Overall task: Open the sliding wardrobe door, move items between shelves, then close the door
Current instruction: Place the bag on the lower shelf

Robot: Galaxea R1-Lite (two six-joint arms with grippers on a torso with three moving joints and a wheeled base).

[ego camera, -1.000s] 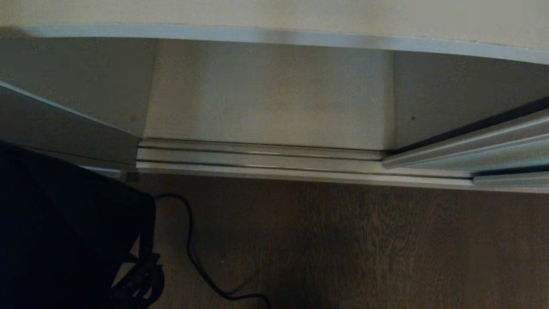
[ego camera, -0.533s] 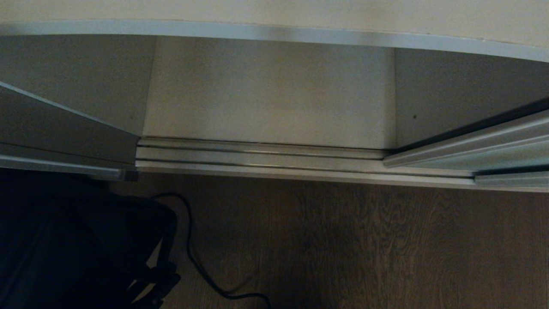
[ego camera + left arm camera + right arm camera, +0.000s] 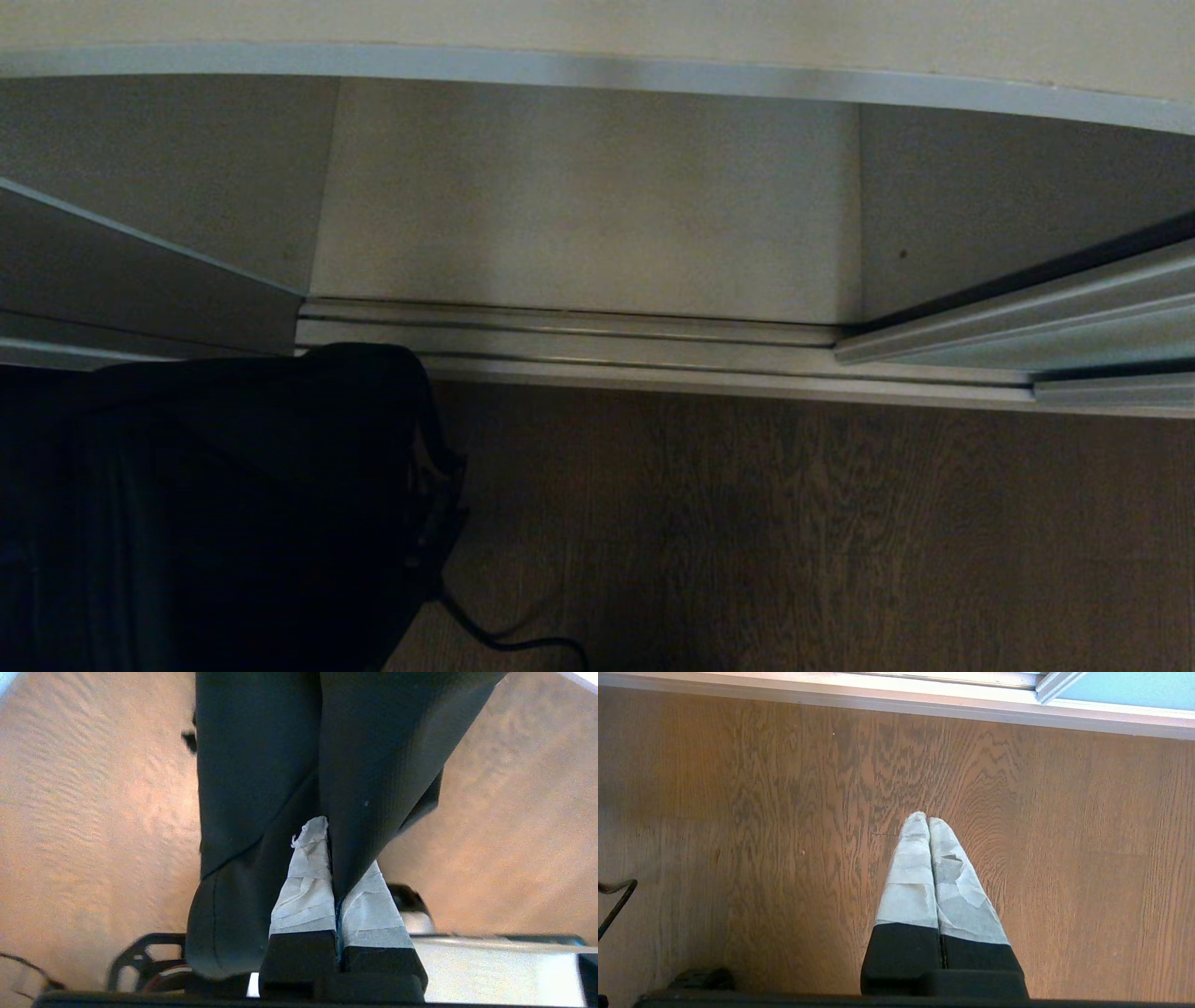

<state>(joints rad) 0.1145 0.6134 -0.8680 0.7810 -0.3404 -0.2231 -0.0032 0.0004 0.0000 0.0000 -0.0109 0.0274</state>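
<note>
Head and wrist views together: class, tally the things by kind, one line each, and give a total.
Black fabric bag: 1
Taped pincers: 2, left pincer, right pincer
Black cable: 1
Sliding wardrobe door: 1
Floor track: 1
Total: 6

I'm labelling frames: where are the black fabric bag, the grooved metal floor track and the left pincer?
black fabric bag (image 3: 233, 504), head view, its body.
grooved metal floor track (image 3: 607, 341), head view, middle rail.
left pincer (image 3: 329, 858), left wrist view, between its tips.
</note>
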